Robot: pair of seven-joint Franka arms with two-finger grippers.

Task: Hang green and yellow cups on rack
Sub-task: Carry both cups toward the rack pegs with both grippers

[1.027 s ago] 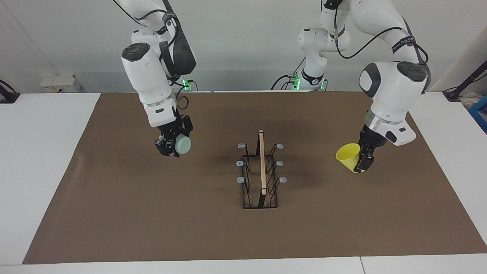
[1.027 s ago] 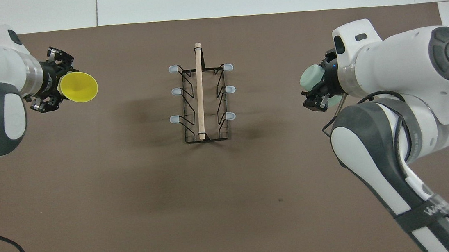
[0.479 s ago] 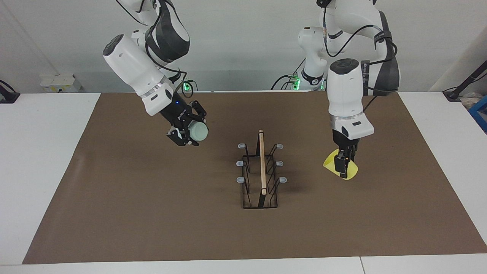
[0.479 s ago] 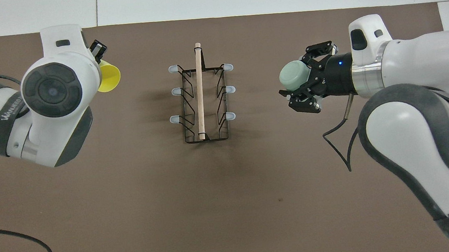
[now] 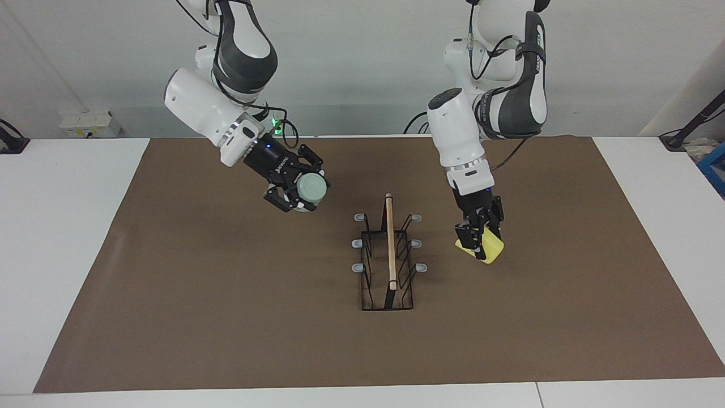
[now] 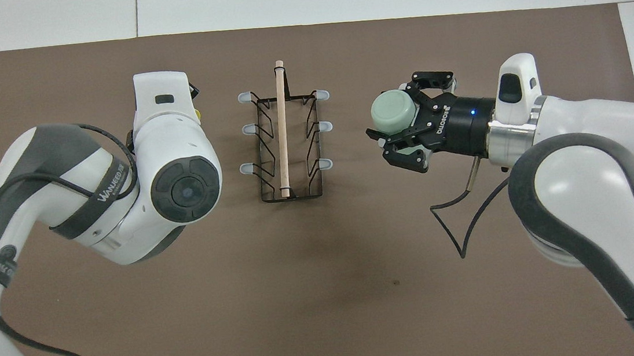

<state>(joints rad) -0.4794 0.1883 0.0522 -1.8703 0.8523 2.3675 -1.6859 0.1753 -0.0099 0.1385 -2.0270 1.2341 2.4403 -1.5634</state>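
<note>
Both sets of jaws are pinching a cup. On the left gripper (image 5: 479, 242) the jaws squeeze the yellow cup (image 5: 490, 249), which hangs tipped in the air over the brown mat (image 5: 226, 317), just beside the rack (image 5: 388, 260) toward the left arm's end of the table. From the overhead view only a tiny bit of yellow (image 6: 196, 114) peeks out past the arm's white wrist, so the grip cannot be seen from up there.

On the right gripper (image 5: 297, 192) the jaws hold the green cup (image 5: 312, 188) tight. It is up in the air too, tipped upside down, with its flat round bottom turned mostly up. It is over the mat, near the rack, toward the right arm's end of the table. From above, the black fingers (image 6: 394, 134) wrap around the green cup (image 6: 393, 112).

Between the 2 cups the rack stands on the mat. It is a black wire frame with a long wooden rod (image 5: 389, 241) on top. It has 6 small grey prongs (image 5: 359, 217), 3 on each side. No cup is on any prong. Neither cup touches the rack.
</note>
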